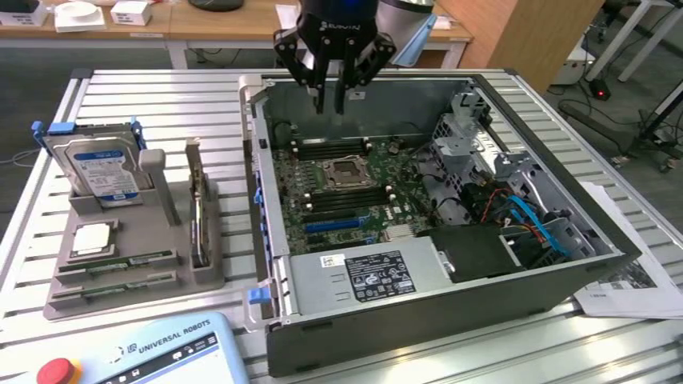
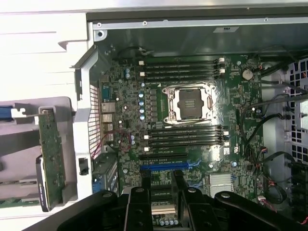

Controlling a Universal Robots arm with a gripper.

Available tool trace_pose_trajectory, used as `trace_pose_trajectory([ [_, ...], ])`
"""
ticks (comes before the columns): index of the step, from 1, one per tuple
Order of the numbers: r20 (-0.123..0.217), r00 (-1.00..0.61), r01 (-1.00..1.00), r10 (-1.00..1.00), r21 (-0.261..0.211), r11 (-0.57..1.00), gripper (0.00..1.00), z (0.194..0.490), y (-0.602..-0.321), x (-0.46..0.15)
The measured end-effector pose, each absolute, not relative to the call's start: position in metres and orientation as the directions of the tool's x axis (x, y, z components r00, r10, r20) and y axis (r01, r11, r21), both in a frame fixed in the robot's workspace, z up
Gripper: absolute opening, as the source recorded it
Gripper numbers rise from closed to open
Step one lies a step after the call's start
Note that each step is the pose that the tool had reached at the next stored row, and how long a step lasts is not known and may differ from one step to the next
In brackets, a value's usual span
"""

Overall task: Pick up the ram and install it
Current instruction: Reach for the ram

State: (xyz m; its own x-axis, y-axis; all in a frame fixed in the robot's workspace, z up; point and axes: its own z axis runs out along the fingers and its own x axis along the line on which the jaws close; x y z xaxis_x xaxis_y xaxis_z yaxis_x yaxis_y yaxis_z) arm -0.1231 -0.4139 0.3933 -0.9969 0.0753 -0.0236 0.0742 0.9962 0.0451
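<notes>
Two green ram sticks lie flat in slots of the grey tray (image 1: 64,300) on the exterior view's left, one ram stick (image 1: 126,262) just behind the other (image 1: 105,290). My gripper (image 1: 329,102) hangs over the far edge of the open computer case (image 1: 427,312), well away from the tray. Its black fingers (image 2: 139,202) stand open with nothing between them; the motherboard (image 2: 240,110) shows through the gap. Black memory slots (image 2: 183,67) and a second bank (image 2: 185,135) flank the open processor socket (image 2: 186,102).
The tray also holds a hard drive (image 1: 98,168) with a blue-white label, a square silver processor (image 1: 91,240) and an upright circuit card (image 1: 197,212). A power supply (image 1: 369,276) and cables (image 1: 523,216) fill the case's near and right side. A teach pendant (image 1: 128,352) lies in front.
</notes>
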Motion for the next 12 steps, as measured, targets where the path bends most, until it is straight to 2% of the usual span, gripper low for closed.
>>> trace_pose_trajectory([
  [12,-0.024,-0.997,0.074,0.075,0.045,0.996,0.31,0.393,-0.426,-0.124],
])
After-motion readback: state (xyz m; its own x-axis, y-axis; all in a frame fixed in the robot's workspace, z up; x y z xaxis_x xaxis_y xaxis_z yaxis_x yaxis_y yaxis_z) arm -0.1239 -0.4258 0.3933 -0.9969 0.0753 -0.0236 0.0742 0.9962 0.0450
